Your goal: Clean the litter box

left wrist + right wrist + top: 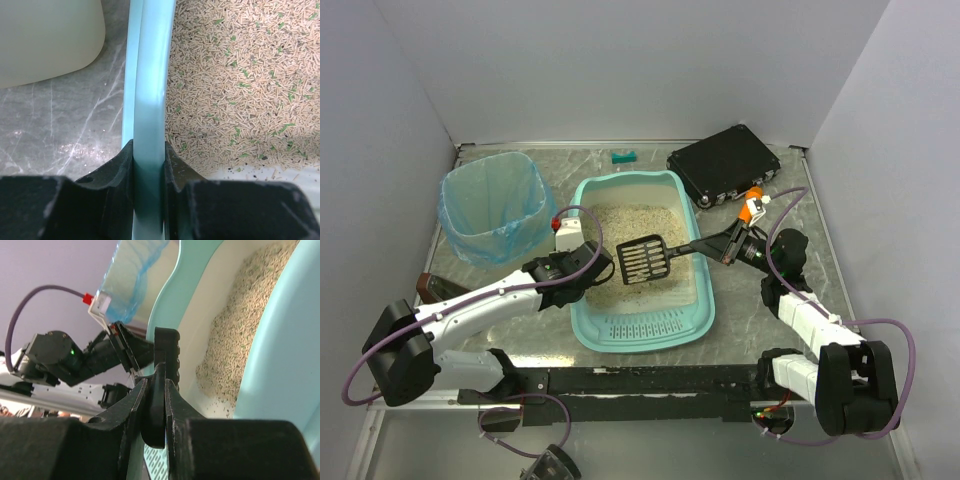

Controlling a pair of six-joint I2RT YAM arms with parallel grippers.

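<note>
The teal litter box [696, 283] sits mid-table with beige litter [632, 225] inside and its slotted lip [640, 326] toward the arms. My left gripper [588, 262] is shut on the box's left rim [148, 110], one finger on each side of the wall. My right gripper [732, 245] is shut on the handle of a black slotted scoop [644, 259], whose head hangs over the litter. In the right wrist view the scoop handle [159, 390] is pinched edge-on between my fingers, with the litter [240, 335] beyond.
A white bin lined with a blue bag [492, 206] stands left of the box. A black case [723, 162] lies at the back right. A small teal piece [624, 156] lies at the back edge. Grey walls enclose the table.
</note>
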